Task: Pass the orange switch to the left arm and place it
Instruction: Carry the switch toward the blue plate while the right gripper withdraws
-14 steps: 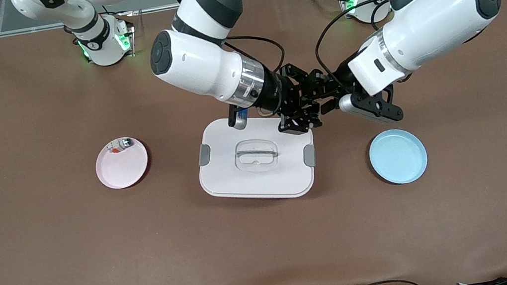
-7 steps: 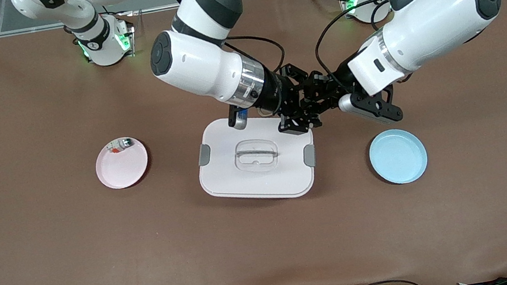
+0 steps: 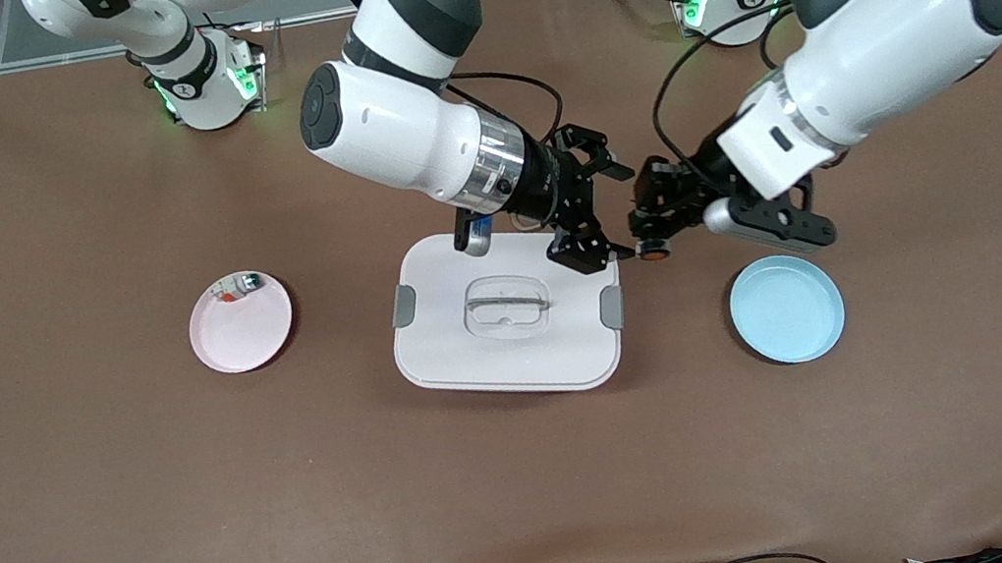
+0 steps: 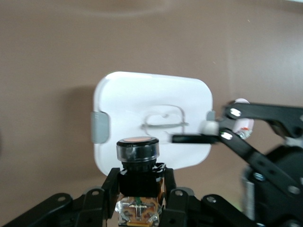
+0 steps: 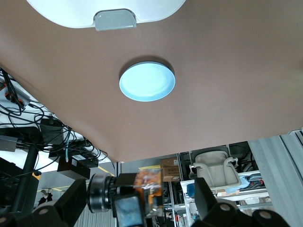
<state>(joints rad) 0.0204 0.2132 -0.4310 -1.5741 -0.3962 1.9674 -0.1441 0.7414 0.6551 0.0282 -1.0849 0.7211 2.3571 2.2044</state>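
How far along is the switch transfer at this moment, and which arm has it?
Done: the handover. The right gripper is open over the box edge and holds nothing. In hand: the left gripper is shut on the orange switch, up in the air beside the box toward the left arm's end. Left: carrying it to the blue plate, which looks the likely target, and setting it down; that plate holds nothing yet.
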